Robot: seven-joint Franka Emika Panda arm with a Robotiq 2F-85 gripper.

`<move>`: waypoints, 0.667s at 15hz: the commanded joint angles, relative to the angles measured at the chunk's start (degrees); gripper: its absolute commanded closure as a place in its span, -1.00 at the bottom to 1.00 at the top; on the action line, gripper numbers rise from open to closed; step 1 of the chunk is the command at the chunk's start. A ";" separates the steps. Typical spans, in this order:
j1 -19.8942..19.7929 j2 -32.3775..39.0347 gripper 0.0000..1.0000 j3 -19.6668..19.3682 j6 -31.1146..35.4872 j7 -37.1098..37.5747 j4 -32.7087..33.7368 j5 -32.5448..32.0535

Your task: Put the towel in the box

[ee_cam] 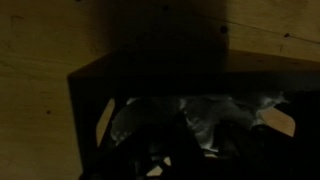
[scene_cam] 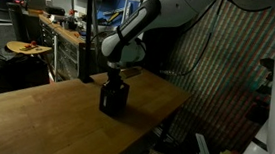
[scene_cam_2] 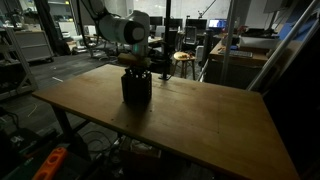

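The towel [ee_cam: 215,115] lies pale and crumpled inside the dark box [scene_cam: 114,98]. The fingers [scene_cam: 114,81] hang at the box's mouth (too shadowed to tell whether they are spread or pinching cloth). Best to let go low, then lift straight up so no cloth drags out onto the table [scene_cam: 33,118].

We've got a plain wooden worktop [scene_cam: 43,119] here, light brown with visible grain, and it shows in both exterior views. Sitting directly on it we see one small dark box [scene_cam: 114,98], upright, over toward the far side of the worktop [scene_cam_2: 210,120]. In the wrist view, pale wood [ee_cam: 40,40] shows beside the box's dark wall [ee_cam: 150,68].
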 commanded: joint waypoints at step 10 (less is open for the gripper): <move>-0.07 -6.03 -1.00 -2.80 -0.94 2.29 0.25 -1.27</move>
